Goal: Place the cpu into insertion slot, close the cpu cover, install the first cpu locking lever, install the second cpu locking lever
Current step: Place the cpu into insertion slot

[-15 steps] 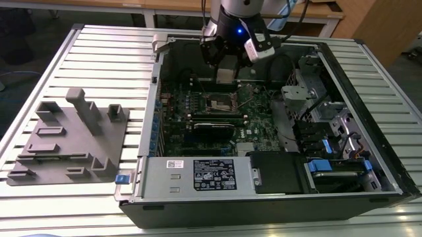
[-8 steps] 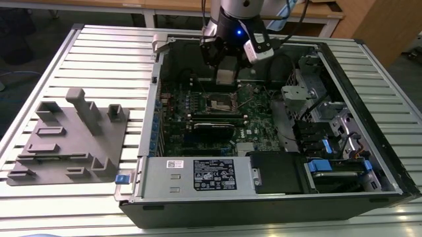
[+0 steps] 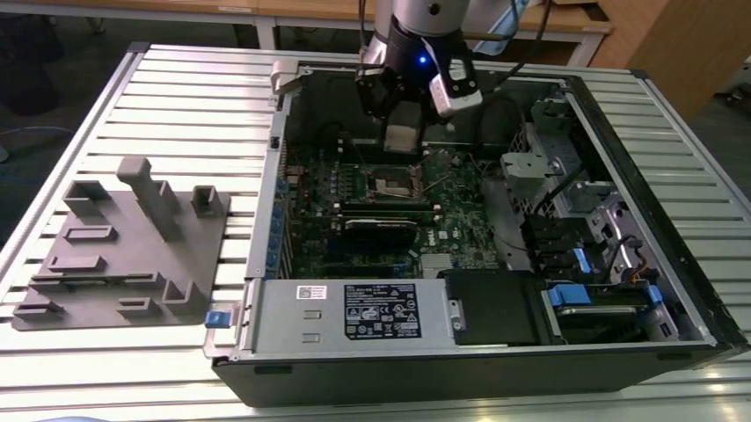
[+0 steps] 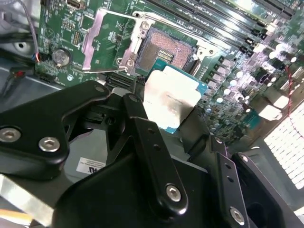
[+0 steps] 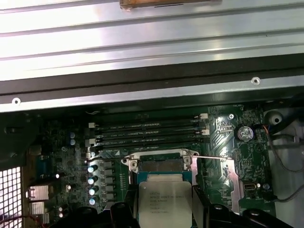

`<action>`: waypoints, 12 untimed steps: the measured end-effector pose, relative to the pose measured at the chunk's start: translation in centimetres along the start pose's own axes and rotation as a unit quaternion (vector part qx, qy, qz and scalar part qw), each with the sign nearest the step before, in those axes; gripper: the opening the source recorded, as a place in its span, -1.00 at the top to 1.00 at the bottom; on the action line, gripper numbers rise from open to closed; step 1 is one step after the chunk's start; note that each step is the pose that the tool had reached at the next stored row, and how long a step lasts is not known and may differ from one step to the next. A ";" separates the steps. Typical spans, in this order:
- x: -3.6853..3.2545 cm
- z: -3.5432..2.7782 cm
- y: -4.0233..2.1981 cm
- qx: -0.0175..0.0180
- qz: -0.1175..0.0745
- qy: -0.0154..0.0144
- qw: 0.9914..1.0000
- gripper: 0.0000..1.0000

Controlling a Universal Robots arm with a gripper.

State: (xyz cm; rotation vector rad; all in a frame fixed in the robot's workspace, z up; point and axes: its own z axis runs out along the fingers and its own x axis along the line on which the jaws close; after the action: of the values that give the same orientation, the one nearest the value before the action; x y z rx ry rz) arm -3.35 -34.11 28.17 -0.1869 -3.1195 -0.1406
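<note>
Black fingers (image 4: 137, 114) of the hand (image 4: 171, 107) loom closest in the second wrist view, pressed against opposite edges of the cpu (image 4: 173, 97), whose dull silver top faces up. The chip hangs above the green board (image 4: 71, 28), close to the insertion slot (image 4: 166, 50) but not seated in it; the socket's contacts lie bare. Beside the socket the cpu cover (image 4: 93, 40) stands swung open. In the first wrist view the long memory slots (image 5: 147, 130) run just beyond the socket. In the exterior view the hand reaches down into the open computer case (image 3: 470, 369), which rests on a slatted metal surface (image 3: 200, 97), with a grey fixture (image 3: 118, 255) well apart at the exterior view's left.
</note>
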 end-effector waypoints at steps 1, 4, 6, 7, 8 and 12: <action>0.00 0.04 0.00 0.000 0.006 -0.001 1.000 -0.07; 0.00 0.15 -0.01 -0.001 0.029 -0.003 1.000 -0.07; 0.00 0.23 -0.02 -0.001 0.046 -0.004 0.999 -0.07; 0.00 0.27 -0.02 -0.001 0.055 -0.005 0.998 -0.07; -0.01 0.31 -0.03 -0.001 0.064 -0.006 0.998 -0.07; -0.01 0.45 -0.04 -0.002 0.100 -0.009 0.995 -0.07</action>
State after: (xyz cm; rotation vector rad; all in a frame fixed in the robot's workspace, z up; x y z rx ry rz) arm -3.35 -34.11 27.71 -0.5017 -3.0937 -0.1424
